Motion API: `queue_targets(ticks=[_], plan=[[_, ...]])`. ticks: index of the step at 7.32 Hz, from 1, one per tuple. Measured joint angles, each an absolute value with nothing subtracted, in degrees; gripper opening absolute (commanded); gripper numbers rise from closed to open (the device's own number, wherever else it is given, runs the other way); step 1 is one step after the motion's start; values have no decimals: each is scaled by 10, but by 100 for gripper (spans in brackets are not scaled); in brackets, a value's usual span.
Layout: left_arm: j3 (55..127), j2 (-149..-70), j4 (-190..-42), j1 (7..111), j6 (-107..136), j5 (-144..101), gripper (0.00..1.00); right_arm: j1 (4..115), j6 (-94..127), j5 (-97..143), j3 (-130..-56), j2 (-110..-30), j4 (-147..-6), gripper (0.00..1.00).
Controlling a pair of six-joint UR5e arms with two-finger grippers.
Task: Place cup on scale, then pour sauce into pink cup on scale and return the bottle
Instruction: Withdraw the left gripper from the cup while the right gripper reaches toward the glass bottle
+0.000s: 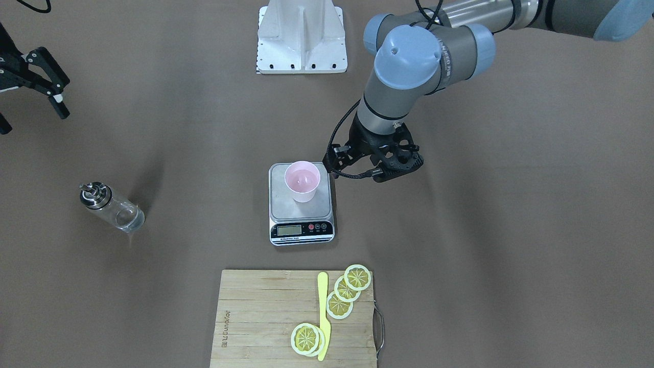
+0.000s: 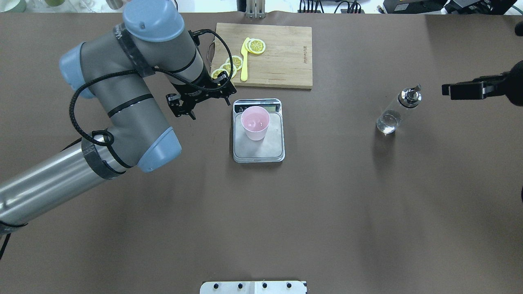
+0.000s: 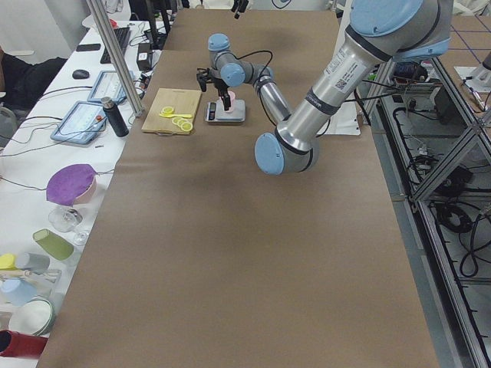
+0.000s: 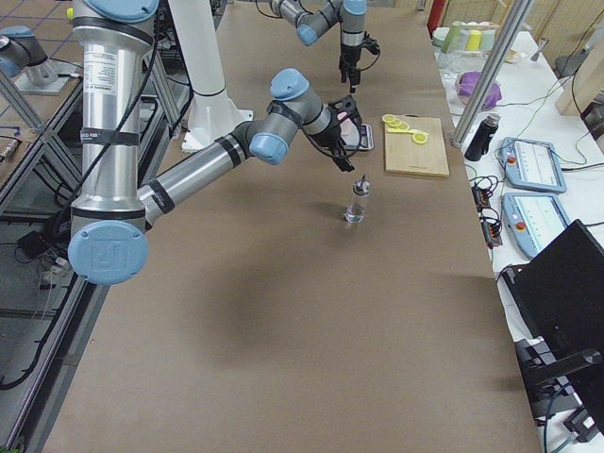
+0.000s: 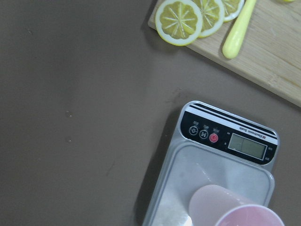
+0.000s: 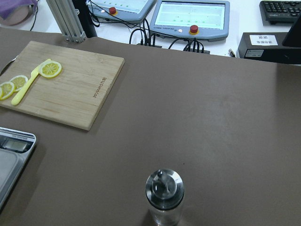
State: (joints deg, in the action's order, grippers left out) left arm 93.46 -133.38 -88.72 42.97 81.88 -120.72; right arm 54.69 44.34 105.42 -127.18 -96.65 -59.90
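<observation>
**Left gripper** (image 2: 206,105): fingers spread, empty, hanging just beside the kitchen scale (image 1: 286,207) on its left.

**Right gripper** (image 1: 33,117): fingers spread, empty, raised high above the table, near the bottle.

**Pink cup** (image 1: 302,180): upright, about mid-platform on the scale. The first step looks done.

**Glass bottle** (image 1: 112,207): upright on the bare table, metal pourer on top, well apart from the scale on the robot's right.

**Bamboo board** (image 1: 265,317): carries lemon slices (image 1: 347,291) and a yellow knife (image 1: 323,317).

**Hazards, as judged:**
- The round, smooth glass may slip or topple under an off-centre grasp.
- The light cup may tip if the spout nudges it.
- A missed stream would wet the platform and display.
- A sideways move of the left gripper could clip the scale.
</observation>
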Motion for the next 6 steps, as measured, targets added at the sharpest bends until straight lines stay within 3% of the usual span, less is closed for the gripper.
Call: queue_targets(ticks=[3,6], plan=[[956,-1305,-863,456,761,-1208,99,431,465,895,-1173,-1017,-410,100],[959,-1288,-862,467,743,-1206,99,364,514,779,-1078,-996,-325,100]])
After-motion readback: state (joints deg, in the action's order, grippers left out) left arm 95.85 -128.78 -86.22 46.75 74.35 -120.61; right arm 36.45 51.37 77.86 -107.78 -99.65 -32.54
